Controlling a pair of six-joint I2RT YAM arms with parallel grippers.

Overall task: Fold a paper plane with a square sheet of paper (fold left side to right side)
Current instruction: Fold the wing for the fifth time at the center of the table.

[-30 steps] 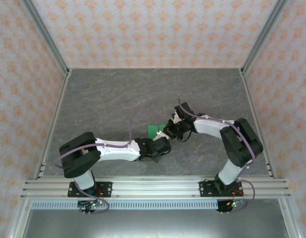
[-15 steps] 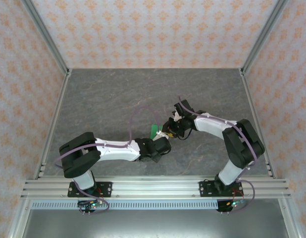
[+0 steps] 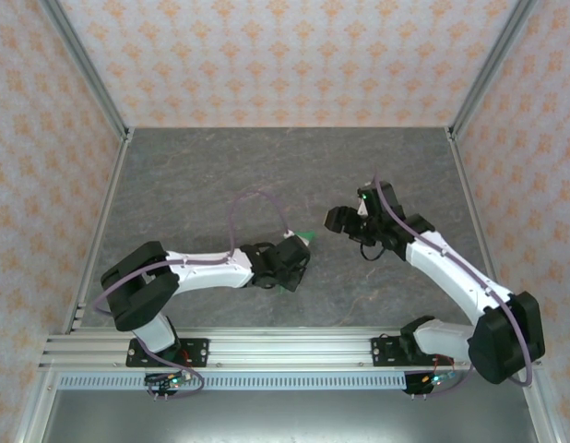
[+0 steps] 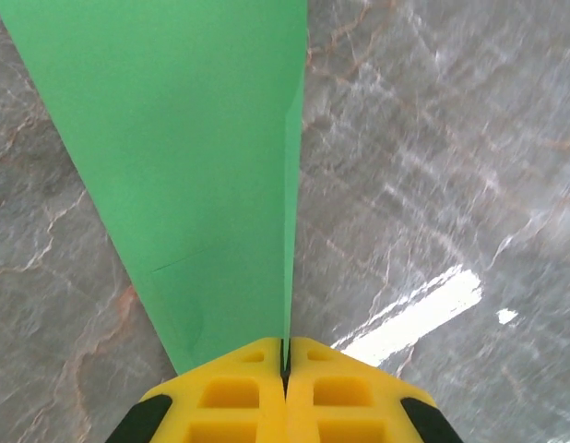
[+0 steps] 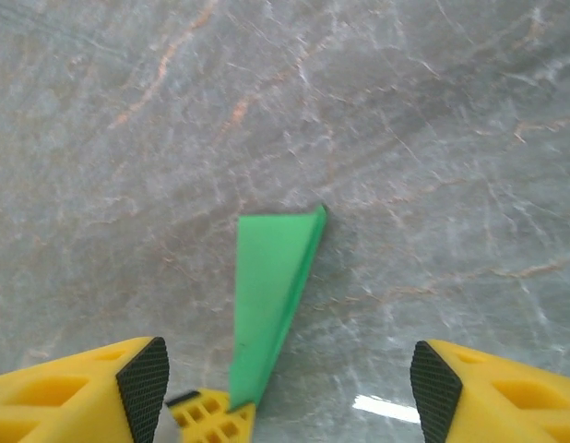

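One paper plane [image 4: 202, 166], one left tool [image 4: 285, 365], one right tool [image 5: 290, 389].

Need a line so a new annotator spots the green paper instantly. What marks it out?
On the grey marbled table, follow the left arm out to the left gripper near the table's middle. Pinched in its shut yellow fingers is the folded green paper, a narrow pointed wedge reaching past the fingertips. It is the only green thing there.
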